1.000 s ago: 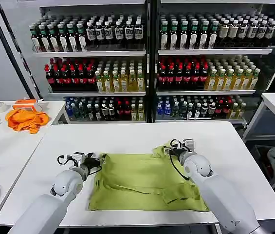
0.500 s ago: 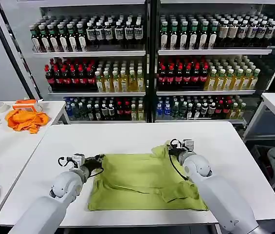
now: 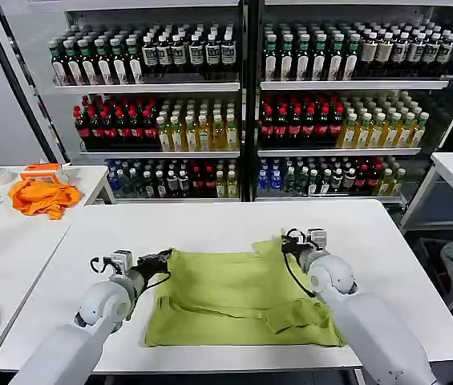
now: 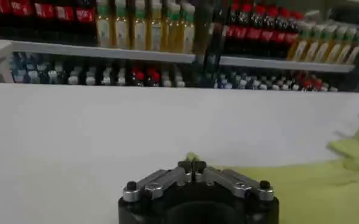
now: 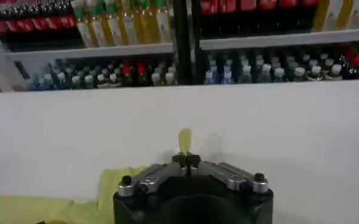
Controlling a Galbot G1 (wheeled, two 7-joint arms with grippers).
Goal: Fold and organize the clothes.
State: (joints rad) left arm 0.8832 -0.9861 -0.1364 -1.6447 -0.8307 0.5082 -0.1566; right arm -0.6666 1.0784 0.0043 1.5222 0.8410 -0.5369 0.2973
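The T-shirt (image 3: 238,297) is lying spread but rumpled on the white table (image 3: 210,220), stretched between the two pincers, which are gripping its far corners. The left pincer (image 3: 164,258) is pinching the far left corner, its jaws closed tight on a small tuft of the fabric (image 4: 192,159); the right pincer (image 3: 285,243) is clamping the far right corner the same way, with a little peak of cloth poking out just beyond its closed tips (image 5: 184,141). Between the two grips the far hem is running fairly taut, while the near part is sagging into creases and a bunched fold below the right pincer. The fabric is looking thin, light and limp, so it is likely drooping and sliding wherever it is unsupported. Corner and hem grips probably suit it best, with both pincers keeping even tension so the fold is landing flat.
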